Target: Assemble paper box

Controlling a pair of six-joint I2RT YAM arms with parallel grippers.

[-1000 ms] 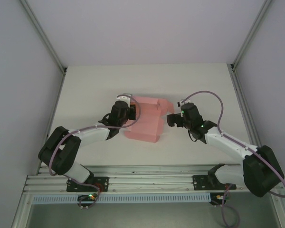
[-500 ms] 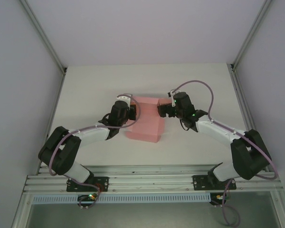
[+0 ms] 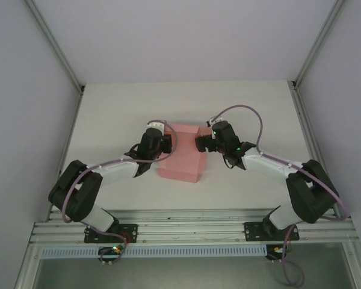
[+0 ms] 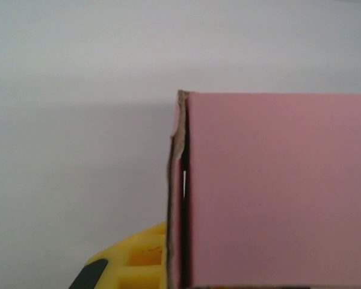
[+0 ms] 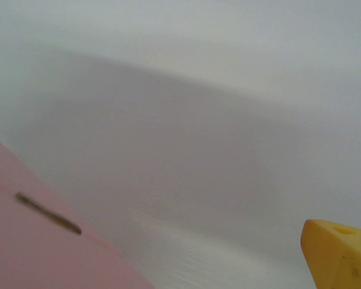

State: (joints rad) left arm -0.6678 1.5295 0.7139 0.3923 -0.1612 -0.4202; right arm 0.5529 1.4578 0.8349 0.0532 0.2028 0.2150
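The pale pink paper box [image 3: 182, 155] lies mid-table, partly folded, with a raised panel along its far side. My left gripper [image 3: 166, 143] is shut on the box's left wall. In the left wrist view that thin wall edge [image 4: 177, 198] runs down between the jaws, one yellow finger [image 4: 135, 259] shows to its left, and a broad pink panel [image 4: 277, 192] covers the right. My right gripper [image 3: 200, 143] is open at the box's far right corner. The right wrist view has a pink panel [image 5: 36, 253] at lower left and one yellow fingertip [image 5: 343, 256] at lower right.
The white table [image 3: 108, 108] is enclosed by pale walls with metal frame posts [image 3: 54, 45] at the back corners. An aluminium rail [image 3: 186, 232] with both arm bases runs along the near edge. The right arm's cable [image 3: 253, 117] loops above the box's right side.
My right gripper has swung left to the box's far right corner. The pink flap that stuck out on the right no longer shows there. The left gripper kept its hold and place.
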